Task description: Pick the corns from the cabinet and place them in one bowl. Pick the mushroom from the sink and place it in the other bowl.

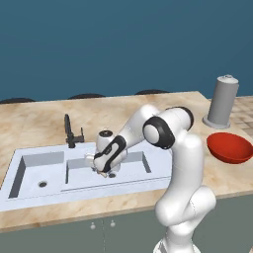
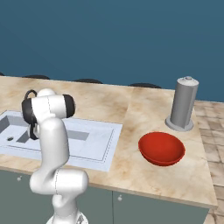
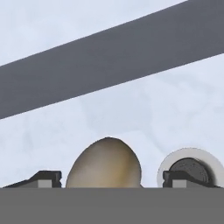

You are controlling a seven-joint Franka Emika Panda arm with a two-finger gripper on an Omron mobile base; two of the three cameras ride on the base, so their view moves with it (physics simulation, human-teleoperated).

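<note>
The smooth, egg-shaped beige mushroom (image 3: 105, 164) lies on the pale floor of the sink (image 1: 34, 190), in the right basin beside the round dark drain (image 3: 190, 168). The gripper (image 3: 111, 179) reaches down into that basin, its dark fingertips (image 3: 46, 178) spread either side of the mushroom; whether they touch it is unclear. The glossy red bowl (image 2: 161, 148) sits right on the mottled stone counter (image 2: 131, 109), near a matte grey cylinder (image 2: 183, 105).
</note>
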